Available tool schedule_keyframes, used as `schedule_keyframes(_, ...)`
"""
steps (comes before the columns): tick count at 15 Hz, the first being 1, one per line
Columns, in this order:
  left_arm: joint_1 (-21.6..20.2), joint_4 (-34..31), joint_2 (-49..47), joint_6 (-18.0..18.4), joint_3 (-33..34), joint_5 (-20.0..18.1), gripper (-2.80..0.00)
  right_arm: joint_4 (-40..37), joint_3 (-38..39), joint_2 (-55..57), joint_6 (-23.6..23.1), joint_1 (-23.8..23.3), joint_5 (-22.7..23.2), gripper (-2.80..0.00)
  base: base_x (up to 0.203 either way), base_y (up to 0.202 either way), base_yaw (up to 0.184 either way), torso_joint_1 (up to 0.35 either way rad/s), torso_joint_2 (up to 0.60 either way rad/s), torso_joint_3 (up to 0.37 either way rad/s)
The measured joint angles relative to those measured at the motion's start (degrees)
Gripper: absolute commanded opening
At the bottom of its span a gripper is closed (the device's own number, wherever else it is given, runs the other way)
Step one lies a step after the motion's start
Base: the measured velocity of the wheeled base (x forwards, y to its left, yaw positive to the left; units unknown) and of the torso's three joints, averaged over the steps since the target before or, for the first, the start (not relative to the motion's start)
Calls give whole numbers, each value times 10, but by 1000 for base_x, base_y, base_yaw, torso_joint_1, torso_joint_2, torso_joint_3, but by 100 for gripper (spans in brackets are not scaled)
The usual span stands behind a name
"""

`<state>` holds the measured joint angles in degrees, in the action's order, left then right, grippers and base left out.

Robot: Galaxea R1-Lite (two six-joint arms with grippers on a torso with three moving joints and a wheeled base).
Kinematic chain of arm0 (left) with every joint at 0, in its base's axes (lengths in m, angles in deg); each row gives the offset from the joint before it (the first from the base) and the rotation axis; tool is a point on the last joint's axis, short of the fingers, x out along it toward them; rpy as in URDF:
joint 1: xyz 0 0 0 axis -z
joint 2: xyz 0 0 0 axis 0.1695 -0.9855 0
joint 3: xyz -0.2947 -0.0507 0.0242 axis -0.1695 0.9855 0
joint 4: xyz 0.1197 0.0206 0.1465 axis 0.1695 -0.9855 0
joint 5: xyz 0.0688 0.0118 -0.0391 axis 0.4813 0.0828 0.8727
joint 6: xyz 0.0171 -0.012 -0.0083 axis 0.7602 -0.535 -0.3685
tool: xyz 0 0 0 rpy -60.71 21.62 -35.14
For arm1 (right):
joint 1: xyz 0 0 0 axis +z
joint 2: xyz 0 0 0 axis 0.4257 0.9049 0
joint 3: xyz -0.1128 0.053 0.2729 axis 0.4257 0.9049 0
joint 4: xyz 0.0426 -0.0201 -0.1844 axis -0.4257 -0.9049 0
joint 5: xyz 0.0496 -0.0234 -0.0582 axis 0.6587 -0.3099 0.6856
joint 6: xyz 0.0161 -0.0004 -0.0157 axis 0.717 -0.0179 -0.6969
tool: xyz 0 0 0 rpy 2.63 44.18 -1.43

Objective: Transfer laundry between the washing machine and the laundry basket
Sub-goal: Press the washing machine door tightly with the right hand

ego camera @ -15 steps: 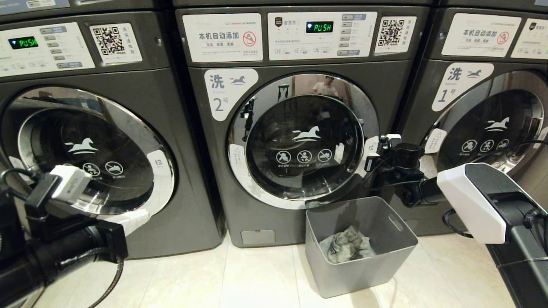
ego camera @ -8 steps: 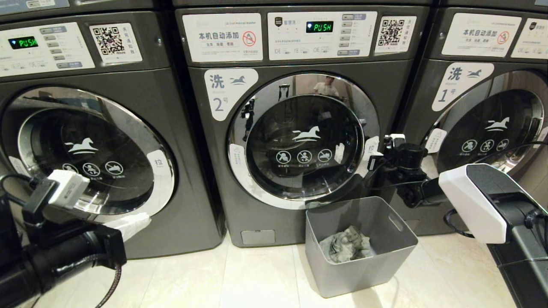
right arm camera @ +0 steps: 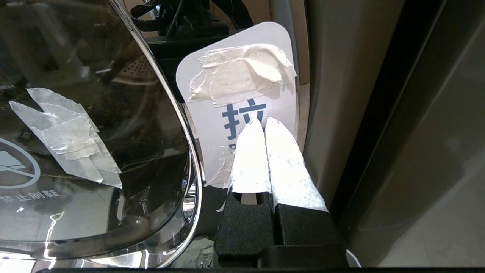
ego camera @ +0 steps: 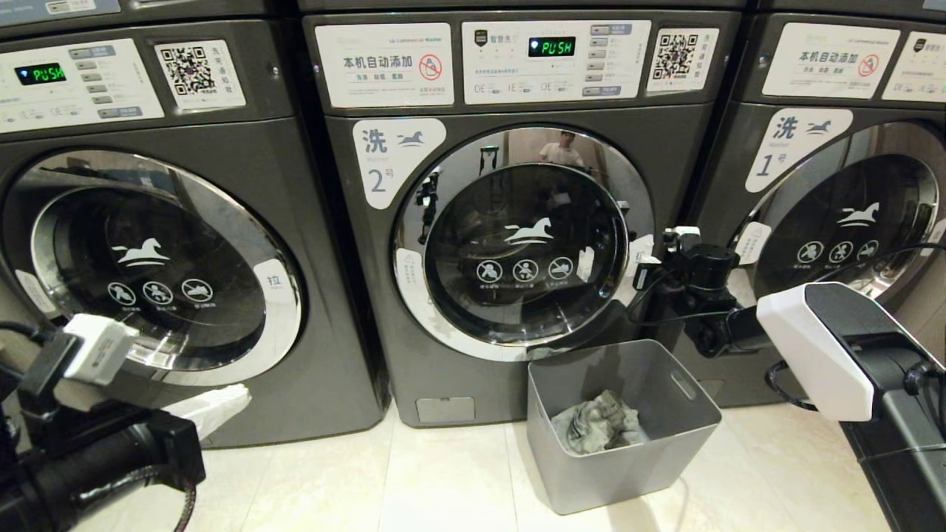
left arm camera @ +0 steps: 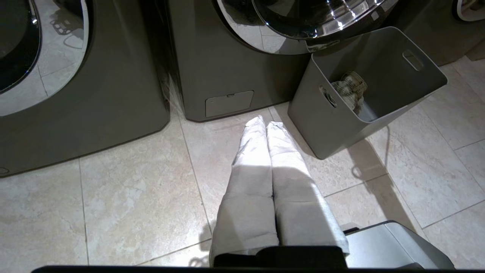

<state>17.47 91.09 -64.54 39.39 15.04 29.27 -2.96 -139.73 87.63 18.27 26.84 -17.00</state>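
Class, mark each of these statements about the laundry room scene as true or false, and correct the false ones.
1. The door of the washing machine marked 2 is open. False: it is closed.
2. The laundry lies inside the laundry basket. True.
3. The right gripper is shut, its tips at the white pull label on the door's edge. True.
4. The left gripper holds the garment. False: it is shut on nothing, above the floor tiles.
5. The basket stands in front of the machine marked 1. False: it stands on the floor below the door of machine 2.
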Motion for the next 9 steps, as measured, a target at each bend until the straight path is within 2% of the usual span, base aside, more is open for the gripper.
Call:
schedule_keyframes(4, -1, 0, 24, -3, 19, 0, -280, 3, 1, -3, -2, 2, -25, -280, 0, 0, 0, 0, 0, 0)
schedule_keyframes(9, -7, 0, 22, 0, 11, 0, -280, 1, 14, -20, -4, -1, -26, -280, 0, 0, 0, 0, 0, 0)
